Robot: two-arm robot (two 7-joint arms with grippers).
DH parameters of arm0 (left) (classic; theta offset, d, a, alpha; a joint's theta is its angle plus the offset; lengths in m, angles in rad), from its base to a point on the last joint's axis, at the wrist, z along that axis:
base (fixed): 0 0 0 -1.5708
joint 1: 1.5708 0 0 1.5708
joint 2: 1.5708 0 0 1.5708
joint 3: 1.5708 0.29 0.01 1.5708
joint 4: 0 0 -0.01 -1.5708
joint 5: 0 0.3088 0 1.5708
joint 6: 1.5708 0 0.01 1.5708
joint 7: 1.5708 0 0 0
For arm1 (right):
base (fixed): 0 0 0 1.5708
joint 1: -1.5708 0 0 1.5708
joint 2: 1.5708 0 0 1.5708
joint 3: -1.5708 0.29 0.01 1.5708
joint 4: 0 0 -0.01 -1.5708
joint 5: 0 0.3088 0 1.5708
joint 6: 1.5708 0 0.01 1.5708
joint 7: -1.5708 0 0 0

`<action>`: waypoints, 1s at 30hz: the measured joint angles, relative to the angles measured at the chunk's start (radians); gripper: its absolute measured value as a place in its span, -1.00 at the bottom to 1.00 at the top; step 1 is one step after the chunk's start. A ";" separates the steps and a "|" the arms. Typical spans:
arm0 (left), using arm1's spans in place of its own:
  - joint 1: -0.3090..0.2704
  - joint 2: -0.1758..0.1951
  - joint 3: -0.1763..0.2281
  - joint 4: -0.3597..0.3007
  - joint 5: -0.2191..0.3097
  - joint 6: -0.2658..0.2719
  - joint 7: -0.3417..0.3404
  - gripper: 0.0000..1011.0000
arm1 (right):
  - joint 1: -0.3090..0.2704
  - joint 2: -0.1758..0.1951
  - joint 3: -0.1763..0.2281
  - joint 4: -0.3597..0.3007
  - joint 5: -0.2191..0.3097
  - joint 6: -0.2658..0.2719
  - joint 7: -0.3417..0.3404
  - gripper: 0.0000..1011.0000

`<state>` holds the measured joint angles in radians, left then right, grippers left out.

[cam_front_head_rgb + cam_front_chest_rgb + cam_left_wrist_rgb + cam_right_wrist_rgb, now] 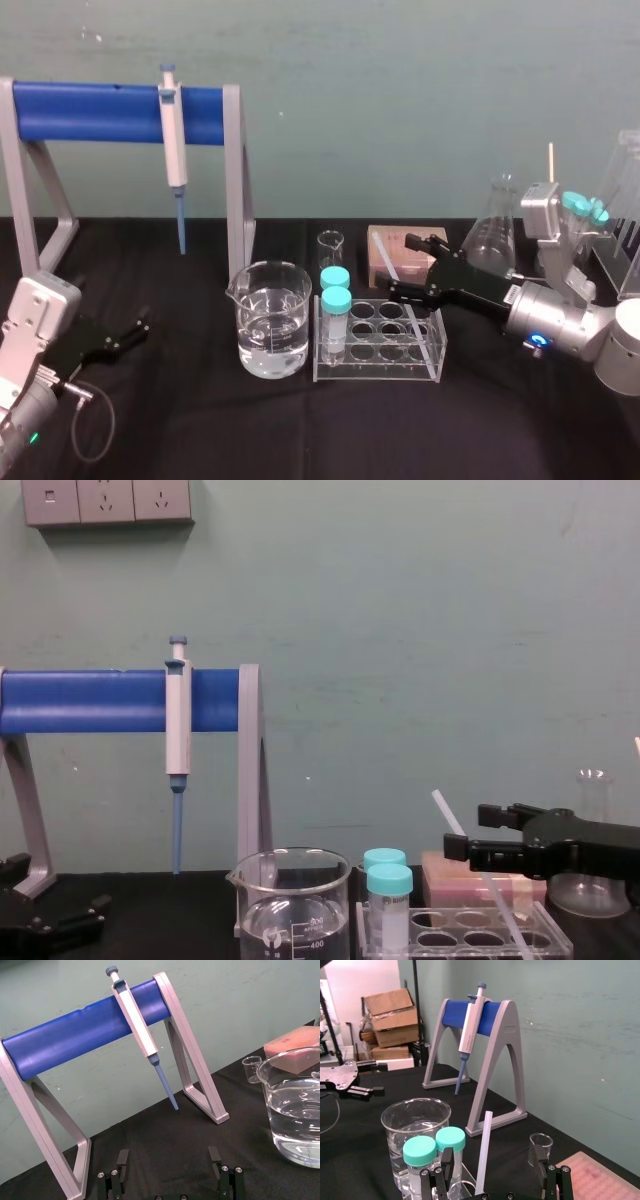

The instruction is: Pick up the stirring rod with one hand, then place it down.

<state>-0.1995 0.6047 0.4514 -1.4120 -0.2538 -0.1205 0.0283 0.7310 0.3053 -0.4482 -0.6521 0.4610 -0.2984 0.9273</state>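
Reaching in from my right side, my right gripper (400,266) hangs just above the clear test-tube rack (375,368). The forearm slants in low over the black desk (200,420) and the jaws point toward my left. They are spread, one on each side of the stirring rod (484,1152). The right wrist view shows a gap between the rod and each finger, so I am not pinching it. My left gripper (135,332) sits low at the near left of the desk, well away from the rack. Its jaws are spread too and face the grey-and-blue stand (90,110) where the pipette (174,140) hangs tip down.

Two teal-capped tubes (335,300) stand in the left end of the rack, just beside my open jaws. The water-filled beaker (270,320) stands directly to their left. Behind the rack are a small empty glass (330,245) and a pink box (392,236), and a conical flask (495,235) stands behind my wrist.

The rod stands in the rack and leans rather than standing straight. Its lower end goes down among the wells toward the rack's right front. Its long axis climbs from there through the gap between my jaws. The free upper end sticks out above them, tipped toward my left and back toward the pink box.
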 joint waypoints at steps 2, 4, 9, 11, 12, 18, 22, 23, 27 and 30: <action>0.000 0.000 0.000 0.000 0.000 0.000 0.000 0.98 | 0.012 -0.009 -0.001 0.022 0.000 -0.004 0.010 0.98; 0.000 0.000 0.000 0.000 0.000 0.000 0.000 0.98 | 0.022 -0.016 -0.002 0.037 -0.001 -0.008 0.018 0.98; 0.000 0.000 0.000 0.000 0.000 0.000 0.000 0.98 | 0.043 -0.032 -0.003 0.070 -0.006 -0.012 0.043 0.98; 0.000 0.000 0.000 0.000 0.000 0.000 0.000 0.98 | 0.044 -0.036 -0.003 0.074 -0.007 -0.007 0.047 0.98; 0.000 0.000 0.000 0.000 0.000 0.000 0.000 0.98 | 0.044 -0.038 -0.003 0.075 -0.008 -0.005 0.047 0.98; 0.000 0.000 0.000 0.000 0.000 0.000 0.000 0.98 | 0.045 -0.038 -0.002 0.076 -0.009 -0.003 0.048 0.98; 0.000 0.000 0.000 0.000 0.000 0.000 0.000 0.98 | 0.044 -0.037 -0.002 0.075 -0.009 -0.003 0.048 0.98; 0.000 0.000 0.000 0.000 0.000 0.000 0.000 0.98 | 0.044 -0.037 -0.002 0.074 -0.009 -0.003 0.048 0.98; 0.000 0.000 0.000 0.000 0.000 0.000 0.000 0.98 | 0.044 -0.037 -0.002 0.073 -0.009 -0.003 0.048 0.98; 0.000 0.000 0.000 0.000 0.000 0.000 0.000 0.98 | 0.043 -0.036 -0.002 0.073 -0.009 -0.004 0.047 0.98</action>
<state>-0.1995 0.6047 0.4514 -1.4120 -0.2538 -0.1205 0.0283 0.7743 0.2689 -0.4501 -0.5793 0.4517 -0.3020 0.9747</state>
